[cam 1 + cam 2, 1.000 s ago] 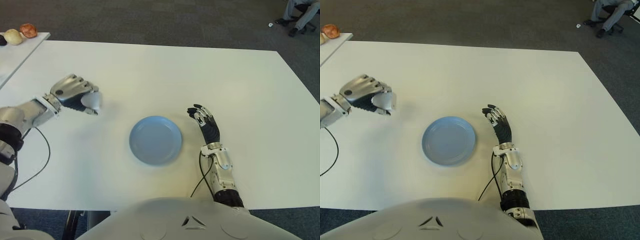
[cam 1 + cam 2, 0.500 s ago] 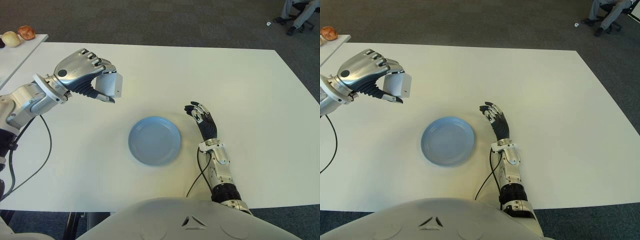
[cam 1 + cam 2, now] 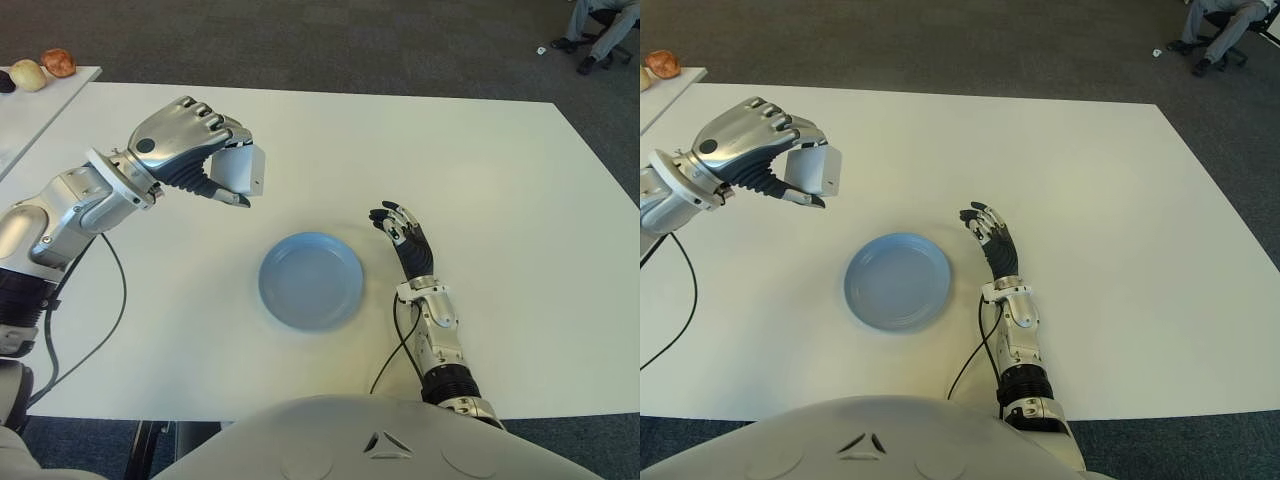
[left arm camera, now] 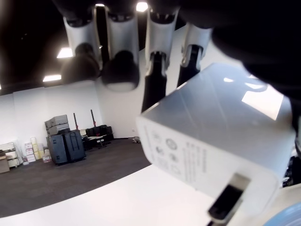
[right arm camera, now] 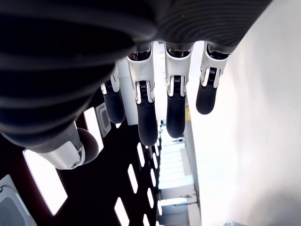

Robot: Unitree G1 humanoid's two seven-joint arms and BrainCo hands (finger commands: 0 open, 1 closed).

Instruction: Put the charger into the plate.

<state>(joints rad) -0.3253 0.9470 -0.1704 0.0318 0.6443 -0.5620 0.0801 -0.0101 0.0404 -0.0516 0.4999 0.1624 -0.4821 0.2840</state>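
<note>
L hand [image 3: 195, 160] carrying charger [image 3: 240, 170] in air, not yet over plate [image 3: 311, 280]

L hand's fingers are curled tight round the white charger, held up off the tabletop [image 3: 500, 170]; plate lies below and to the R of the hand, well apart. R hand [image 3: 402, 234] shows just R of the plate, fingers loosely spread, holding nothing. To do this well, I'd say: bring hand to the R and back toward me, over plate centre, lower till charger is near the plate's bottom, then release w/o letting it tip onto the rim. L wrist view shows what eye views can't: printed label and metal prong [image 4: 225, 197] on charger's face, plus fingertips [image 4: 121, 70] wrapped over its far edge. Eye views alone give the hand-to-plate gap
</note>
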